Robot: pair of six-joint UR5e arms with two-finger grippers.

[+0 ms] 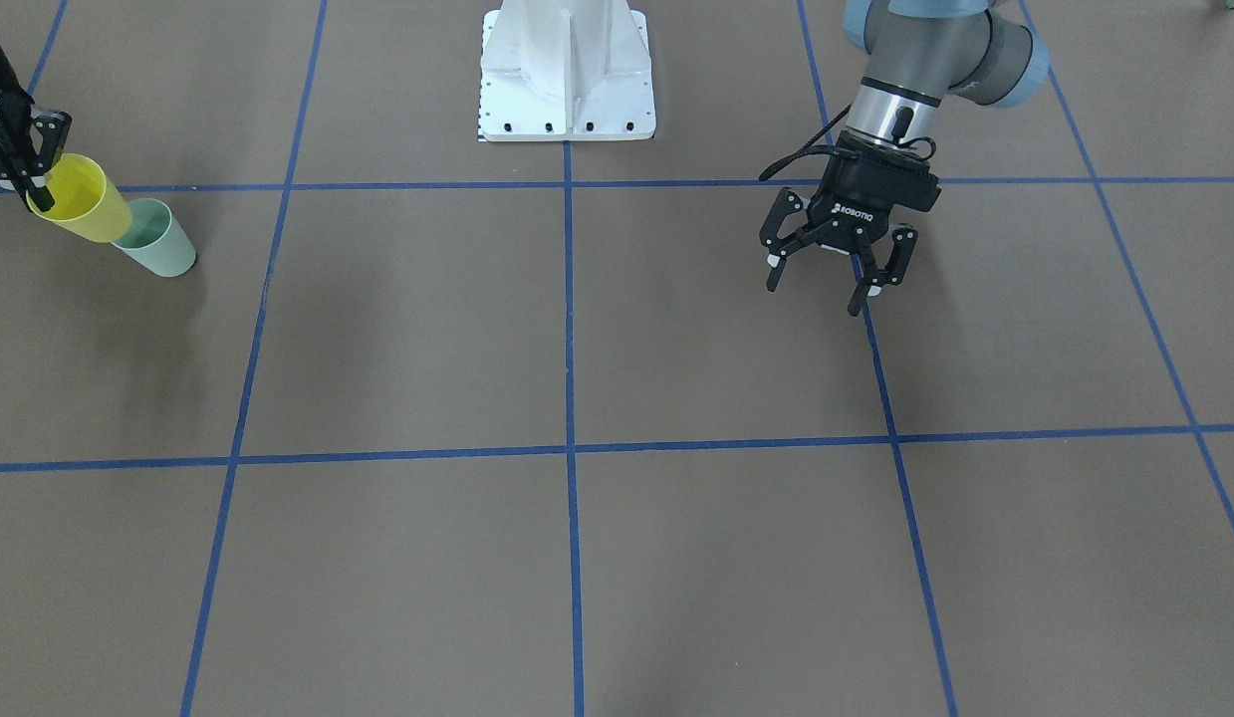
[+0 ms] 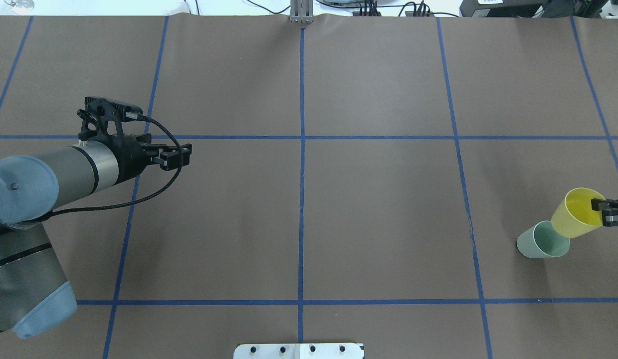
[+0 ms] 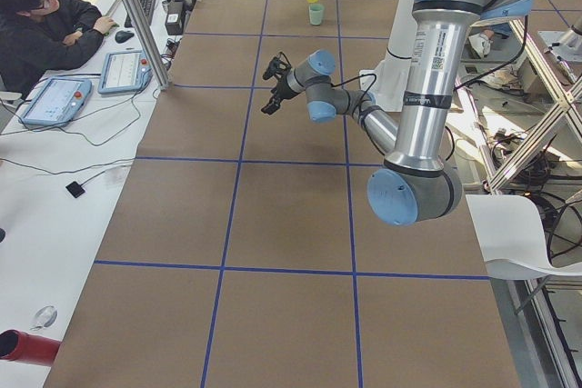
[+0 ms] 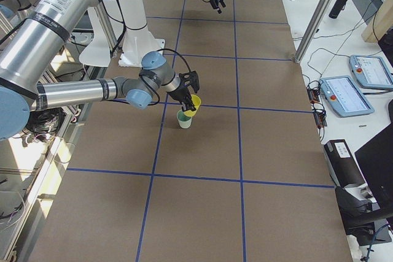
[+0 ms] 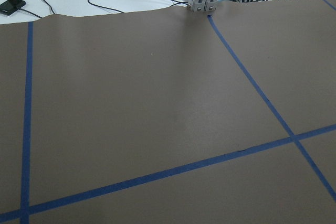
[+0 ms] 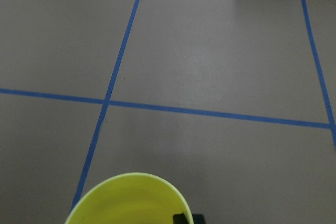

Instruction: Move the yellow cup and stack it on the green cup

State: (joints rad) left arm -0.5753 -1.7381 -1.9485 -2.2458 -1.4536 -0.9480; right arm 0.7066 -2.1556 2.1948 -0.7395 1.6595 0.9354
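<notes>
Brown paper (image 2: 378,199) gridded with blue tape (image 2: 302,199) covers the desk (image 3: 55,224); an operator (image 3: 41,29) sits along its edge. Right hand (image 2: 602,212) clamps the tilted yellow cup (image 2: 573,214) by its rim, just beside the upright green cup (image 2: 540,242). Left hand (image 1: 821,289) hangs spread open, well apart from both.

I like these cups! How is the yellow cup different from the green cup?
The yellow cup is bright yellow; the green cup is pale mint. The yellow cup is held at its rim by the right gripper, up in the air; the green cup stands free on the table. Both have the same tapered shape and look alike in size.
</notes>
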